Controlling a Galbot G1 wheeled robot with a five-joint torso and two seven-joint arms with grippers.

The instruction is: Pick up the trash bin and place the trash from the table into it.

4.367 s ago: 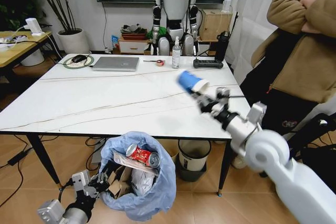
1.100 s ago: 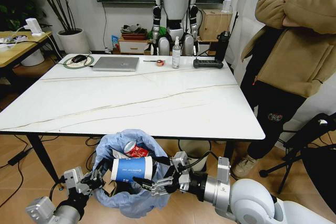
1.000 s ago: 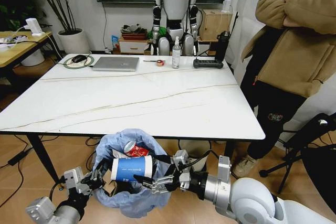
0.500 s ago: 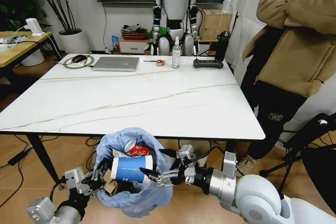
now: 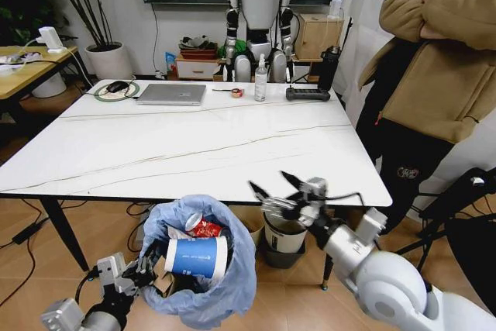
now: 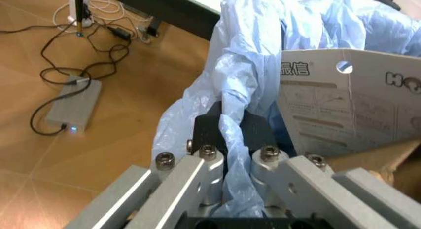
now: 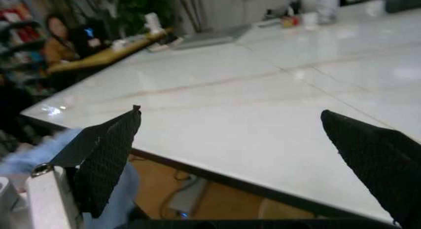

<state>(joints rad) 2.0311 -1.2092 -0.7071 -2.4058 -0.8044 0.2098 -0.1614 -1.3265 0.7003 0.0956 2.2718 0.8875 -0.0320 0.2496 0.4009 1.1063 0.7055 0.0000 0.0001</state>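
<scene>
1. Since half a second ago: right pincer has risen from beside the trash bin to the counter front edge, at about 2 o'clock from the bin mouth; blue paper cup now lies unheld across the bin mouth.
2. Trash bin: held below the counter's front edge, light-blue bag full; red can at 12 o'clock behind the cup, cardboard piece against the bag wall.
3. Risk, as judged: cup lies on top of a heaped load and could roll out if the bin tilts; thin bag film could slip or tear in the grip.
4. Right pincer: jaws spread wide, holding nothing, touching nothing; bare counter top seen between its pads.
5. Left pincer: at 9 o'clock of the bin, jaws closed tight on a fold of bag at the rim, carrying the bin.
6. Counter: laptop and spray bottle at far edge.
</scene>
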